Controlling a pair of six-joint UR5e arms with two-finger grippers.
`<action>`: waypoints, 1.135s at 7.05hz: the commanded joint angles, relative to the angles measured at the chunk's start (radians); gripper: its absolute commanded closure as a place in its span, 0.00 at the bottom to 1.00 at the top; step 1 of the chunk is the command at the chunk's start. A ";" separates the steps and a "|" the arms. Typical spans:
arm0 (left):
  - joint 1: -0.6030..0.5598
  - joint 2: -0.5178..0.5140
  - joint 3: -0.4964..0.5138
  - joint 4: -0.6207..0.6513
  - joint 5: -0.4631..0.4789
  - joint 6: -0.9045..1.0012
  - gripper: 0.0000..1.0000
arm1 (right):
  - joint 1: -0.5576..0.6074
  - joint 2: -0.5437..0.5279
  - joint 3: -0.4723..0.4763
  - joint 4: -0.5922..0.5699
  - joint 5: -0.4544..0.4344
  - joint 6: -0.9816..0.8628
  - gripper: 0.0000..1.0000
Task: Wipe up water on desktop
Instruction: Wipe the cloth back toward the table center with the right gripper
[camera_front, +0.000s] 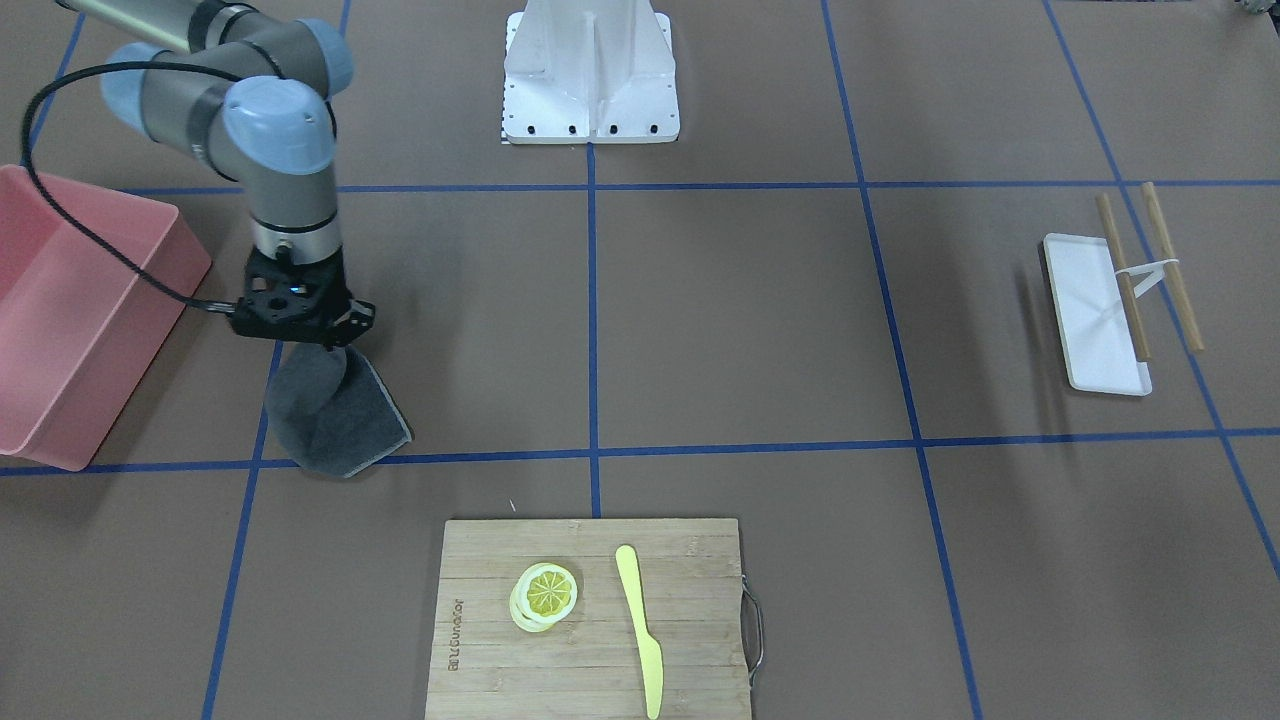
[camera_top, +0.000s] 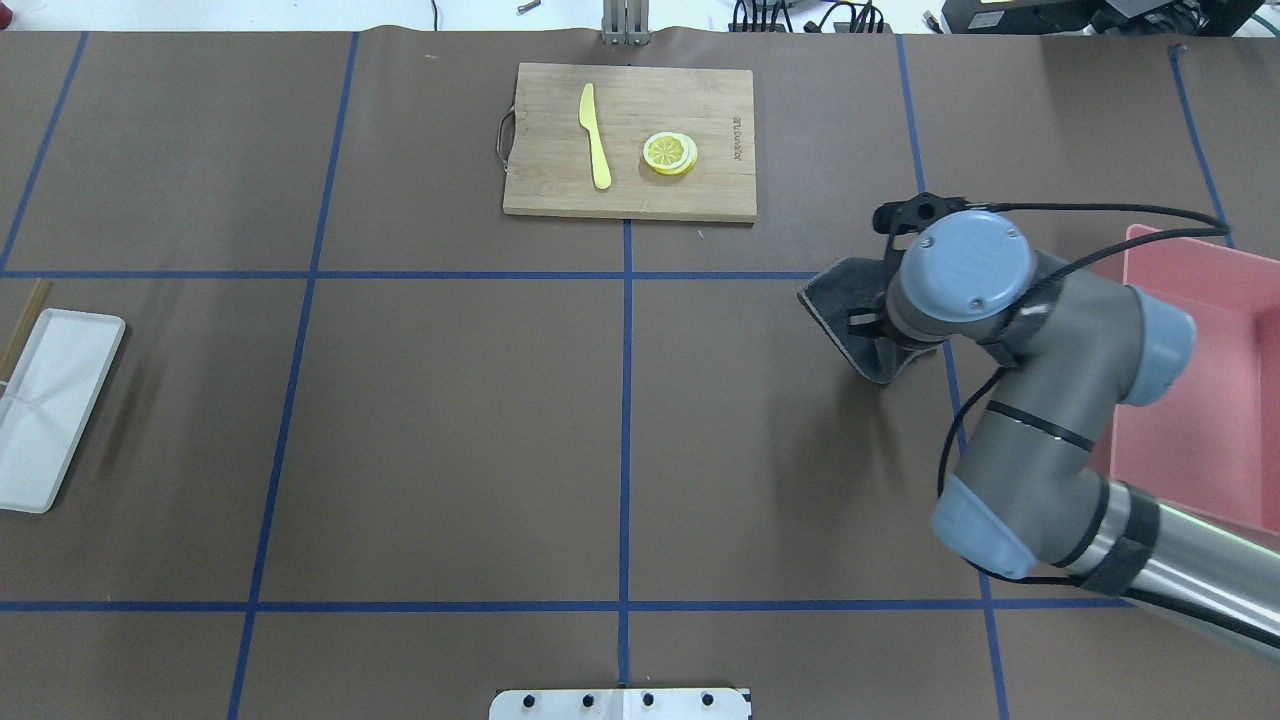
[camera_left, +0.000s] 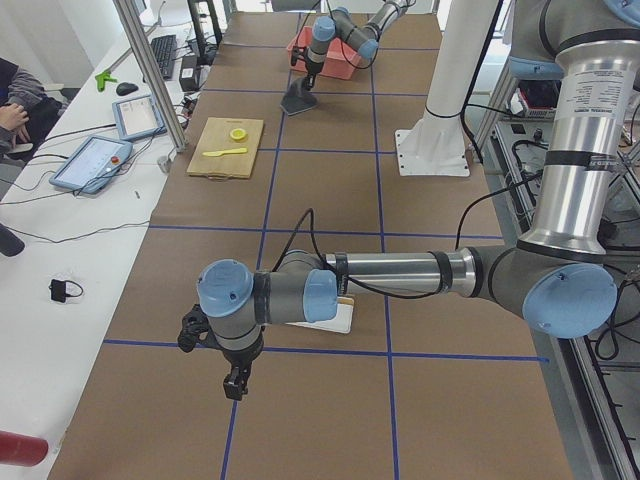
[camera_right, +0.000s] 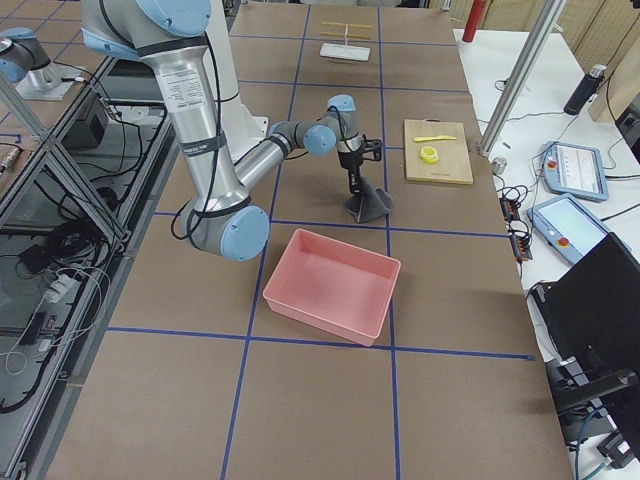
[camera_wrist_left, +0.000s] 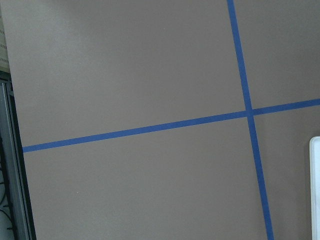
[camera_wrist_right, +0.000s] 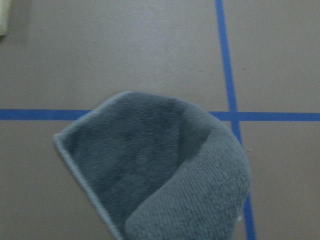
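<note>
We have the right gripper (camera_front: 330, 338), fingers clamped on the top of the dark grey terry cloth (camera_front: 335, 420). Its lower edge rests on the matte brown taped desktop (camera_front: 740, 320), so a sweep should wipe. Left gripper (camera_left: 234, 380) hangs well apart; can't tell its fingers.

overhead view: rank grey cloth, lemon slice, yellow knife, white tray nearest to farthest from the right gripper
1. grey cloth, held in the right gripper
2. lemon slice, right on the cutting board
3. yellow knife, left on that board
4. white tray, far left edge
</note>
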 joint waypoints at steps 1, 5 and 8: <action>0.000 0.002 0.004 0.002 -0.002 -0.007 0.02 | -0.115 0.243 -0.135 -0.013 -0.048 0.192 1.00; 0.000 0.097 -0.135 0.002 -0.134 -0.248 0.02 | -0.213 0.413 -0.171 -0.014 -0.123 0.351 1.00; 0.001 0.100 -0.134 -0.012 -0.132 -0.248 0.02 | -0.163 0.131 0.012 -0.101 -0.111 0.257 1.00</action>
